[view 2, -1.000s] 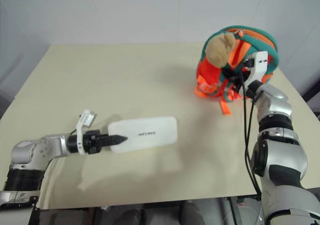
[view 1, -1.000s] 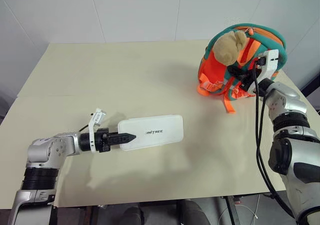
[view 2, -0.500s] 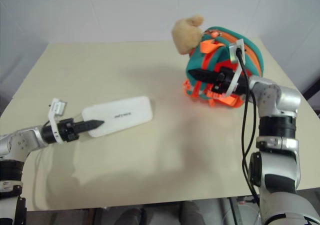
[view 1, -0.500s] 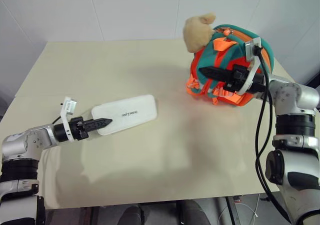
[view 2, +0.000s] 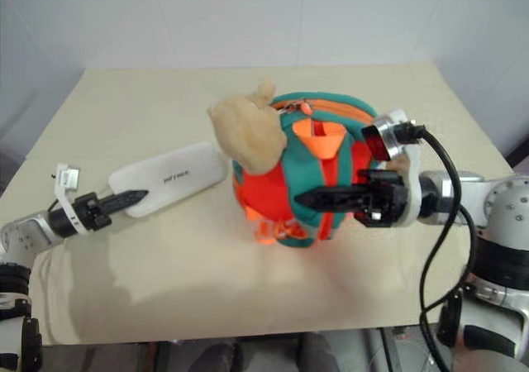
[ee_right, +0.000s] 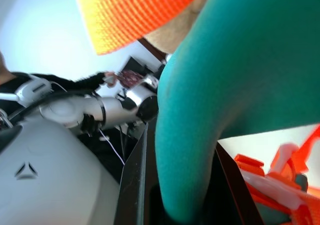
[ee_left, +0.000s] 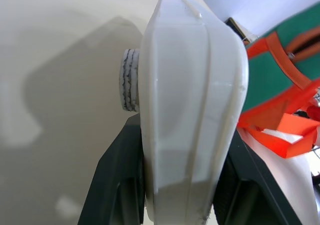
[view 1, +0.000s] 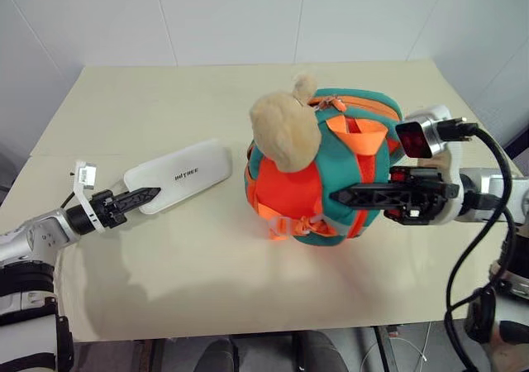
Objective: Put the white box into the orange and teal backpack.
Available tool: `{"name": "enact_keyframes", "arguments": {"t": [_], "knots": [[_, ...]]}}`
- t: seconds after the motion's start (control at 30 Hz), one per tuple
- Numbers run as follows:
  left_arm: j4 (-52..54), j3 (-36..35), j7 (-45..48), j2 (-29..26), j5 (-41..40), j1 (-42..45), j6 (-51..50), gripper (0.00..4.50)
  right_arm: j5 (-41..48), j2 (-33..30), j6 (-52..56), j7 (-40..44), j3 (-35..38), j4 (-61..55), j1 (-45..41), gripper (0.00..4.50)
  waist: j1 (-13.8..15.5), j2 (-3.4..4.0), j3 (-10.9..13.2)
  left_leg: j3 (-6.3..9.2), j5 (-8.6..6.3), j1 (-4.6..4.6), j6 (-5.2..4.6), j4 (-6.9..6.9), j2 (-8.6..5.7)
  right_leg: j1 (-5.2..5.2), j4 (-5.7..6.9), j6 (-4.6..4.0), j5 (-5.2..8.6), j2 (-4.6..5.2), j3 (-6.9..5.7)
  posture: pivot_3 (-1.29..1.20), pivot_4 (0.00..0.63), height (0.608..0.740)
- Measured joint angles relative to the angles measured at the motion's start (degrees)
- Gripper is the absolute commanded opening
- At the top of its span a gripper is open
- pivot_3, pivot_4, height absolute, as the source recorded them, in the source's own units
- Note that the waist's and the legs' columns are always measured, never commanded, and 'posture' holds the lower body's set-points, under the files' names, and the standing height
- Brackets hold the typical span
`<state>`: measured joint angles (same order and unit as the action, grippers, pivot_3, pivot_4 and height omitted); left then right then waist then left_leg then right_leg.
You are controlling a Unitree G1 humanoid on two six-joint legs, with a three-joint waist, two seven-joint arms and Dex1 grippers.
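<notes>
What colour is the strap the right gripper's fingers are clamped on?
Teal strap, clearest in the right wrist view.

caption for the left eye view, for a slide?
Left claw grips the white box by its end while the right claw holds the orange and teal backpack by a teal strap over the table.

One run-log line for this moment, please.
left gripper: shut on flat white box | right gripper: shut on orange and teal backpack strap | box not yet in

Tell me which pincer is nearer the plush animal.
Right. The right pincer grips the orange and teal backpack just below the plush animal; the left pincer holds the white box, farther off.
</notes>
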<state>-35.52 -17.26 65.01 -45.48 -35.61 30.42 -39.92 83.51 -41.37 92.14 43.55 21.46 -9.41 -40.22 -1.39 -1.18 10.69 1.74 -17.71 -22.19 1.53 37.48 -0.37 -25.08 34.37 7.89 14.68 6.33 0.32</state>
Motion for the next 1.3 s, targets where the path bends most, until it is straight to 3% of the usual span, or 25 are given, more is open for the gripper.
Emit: {"name": "enact_keyframes", "arguments": {"t": [0.3, 0.73, 0.87, 1.0, 1.3], "knots": [[12.8, -1.5, 0.0, 2.8, -1.6, -6.6, -0.2, 1.24, -2.3, -3.5, -4.4, 1.1, -4.3, 0.7, 4.0, 0.63, 0.1, -0.05, 0.0, -0.02, -0.03, -0.01, -0.04, 0.29, 0.03, 0.04, 0.17, 0.00, -0.02, 0.00, 0.02, 0.00, 0.150, 0.740], [34.7, -14.3, -4.2, 2.6, -18.0, -8.3, -7.0, 1.24, -12.8, -4.2, -13.6, 9.5, -11.5, 1.7, 6.4, 0.63, 0.1, -0.07, 0.0, -0.04, -0.05, 0.00, -0.08, 0.36, 0.04, 0.10, 0.14, 0.02, -0.03, -0.01, 0.02, 0.00, 0.150, 0.740], [37.9, -14.2, -5.9, 1.9, -24.9, -7.8, -13.1, 1.24, -15.4, -3.8, -15.8, 10.9, -13.2, 2.8, 6.4, 0.63, 0.0, -0.07, 0.0, 0.00, -0.06, 0.12, -0.09, 0.44, 0.04, 0.29, 0.14, 0.02, -0.03, -0.04, 0.00, 0.00, 0.150, 0.740], [39.6, -12.7, -6.1, 1.2, -26.7, -5.1, -15.1, 1.24, -17.1, -3.3, -17.1, 11.7, -14.6, 3.1, 6.3, 0.63, 0.0, -0.07, 0.0, 0.02, -0.06, 0.17, -0.09, 0.49, 0.04, 0.38, 0.13, 0.02, -0.05, -0.08, 0.01, 0.00, 0.150, 0.740], [36.4, -2.9, 1.8, -1.3, -21.2, 2.3, -9.3, 1.24, -18.8, -2.6, -18.0, 12.0, -15.3, 3.4, 6.0, 0.63, -0.1, -0.07, 0.0, 0.02, -0.06, 0.21, -0.10, 0.48, 0.07, 0.44, 0.06, 0.01, -0.07, -0.19, 0.02, 0.00, 0.150, 0.740]]}}
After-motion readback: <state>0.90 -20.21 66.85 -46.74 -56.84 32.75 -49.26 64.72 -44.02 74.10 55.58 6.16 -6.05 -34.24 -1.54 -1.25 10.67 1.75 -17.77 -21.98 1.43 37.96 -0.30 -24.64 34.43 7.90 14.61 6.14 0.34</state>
